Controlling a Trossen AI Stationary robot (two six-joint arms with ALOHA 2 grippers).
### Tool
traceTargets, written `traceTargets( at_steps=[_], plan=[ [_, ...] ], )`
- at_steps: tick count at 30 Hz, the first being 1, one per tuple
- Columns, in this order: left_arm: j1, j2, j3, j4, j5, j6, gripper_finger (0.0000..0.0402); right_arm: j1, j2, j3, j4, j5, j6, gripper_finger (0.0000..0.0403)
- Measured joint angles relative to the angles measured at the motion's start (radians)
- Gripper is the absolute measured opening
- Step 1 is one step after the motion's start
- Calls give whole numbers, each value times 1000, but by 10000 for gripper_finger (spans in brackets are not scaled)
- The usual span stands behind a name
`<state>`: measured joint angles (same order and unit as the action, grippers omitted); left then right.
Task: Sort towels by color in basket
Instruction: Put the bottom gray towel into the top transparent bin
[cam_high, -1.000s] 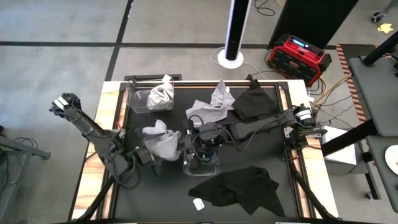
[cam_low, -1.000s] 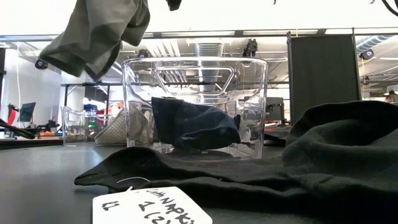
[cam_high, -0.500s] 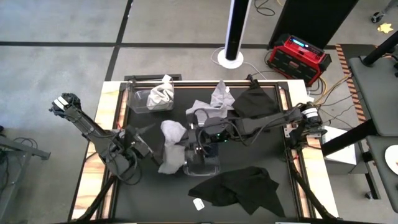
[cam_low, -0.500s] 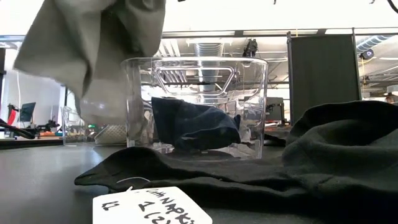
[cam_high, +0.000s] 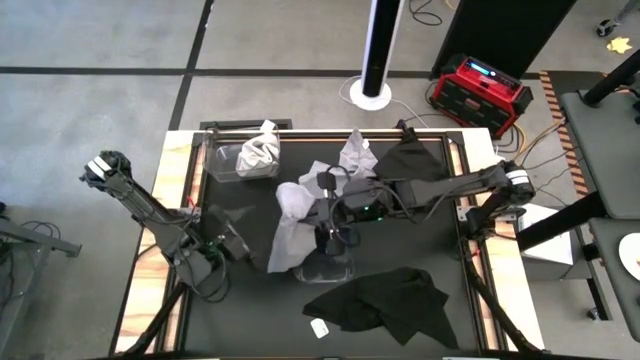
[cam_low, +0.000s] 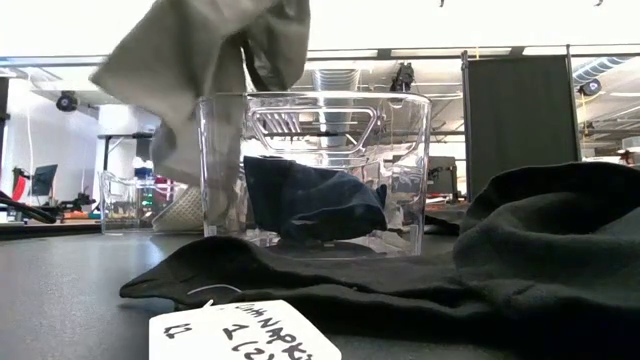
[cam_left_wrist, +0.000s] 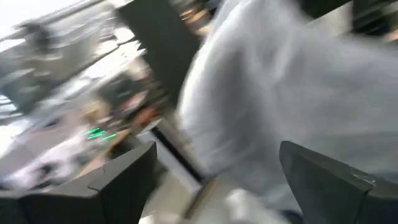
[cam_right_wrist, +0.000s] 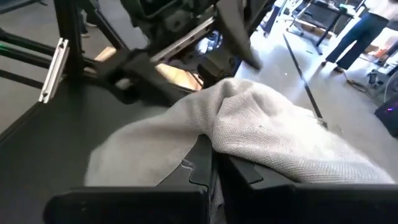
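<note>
1. Right gripper (cam_high: 322, 198): positioned over the table centre, clenched on a light grey towel (cam_high: 290, 225). In the right wrist view the two dark fingers (cam_right_wrist: 200, 163) are pressed together with the cloth (cam_right_wrist: 249, 134) pinched between them.
2. The held light grey towel hangs from the right gripper and drapes down beside the near clear bin (cam_high: 325, 262). In the low view the cloth (cam_low: 200, 70) hangs behind that bin's upper left corner (cam_low: 312, 165).
3. Left gripper (cam_high: 228, 238): located over the left part of the black table (cam_high: 250, 310), just beside the hanging towel. Its fingers (cam_left_wrist: 124, 180) are spread apart and released, with nothing between them; the grey cloth (cam_left_wrist: 280, 106) fills the view beyond.
4. The near clear bin contains a navy blue towel (cam_low: 310, 200), seen through its wall in the low view.
5. A second clear bin (cam_high: 235, 160) stands at the far left corner of the table and holds a light grey towel (cam_high: 260, 148).
6. Two more light towels (cam_high: 350, 158) lie on the far centre of the table, beside a black towel (cam_high: 410, 165) at the far right.
7. A large black towel (cam_high: 385, 305) lies spread on the near side of the table, with a white tag (cam_high: 320, 327) just beside its near edge.
</note>
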<state>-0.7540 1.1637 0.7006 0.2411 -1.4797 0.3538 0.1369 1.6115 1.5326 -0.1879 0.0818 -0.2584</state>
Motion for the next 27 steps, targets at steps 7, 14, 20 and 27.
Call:
traceTargets(
  at_steps=[7,14,20,27],
  plan=[
    [2,-2,62,10,345,-54,324,0,4,0,-19,-2,-13,9],
    [88,-1,103,2,380,-83,324,3,18,-1,-16,-3,-17,9],
    [156,0,65,-8,508,-145,324,3,18,-1,-15,-3,-17,9],
    [228,24,56,-32,574,-226,324,6,18,-1,9,-34,-28,9]
  ],
)
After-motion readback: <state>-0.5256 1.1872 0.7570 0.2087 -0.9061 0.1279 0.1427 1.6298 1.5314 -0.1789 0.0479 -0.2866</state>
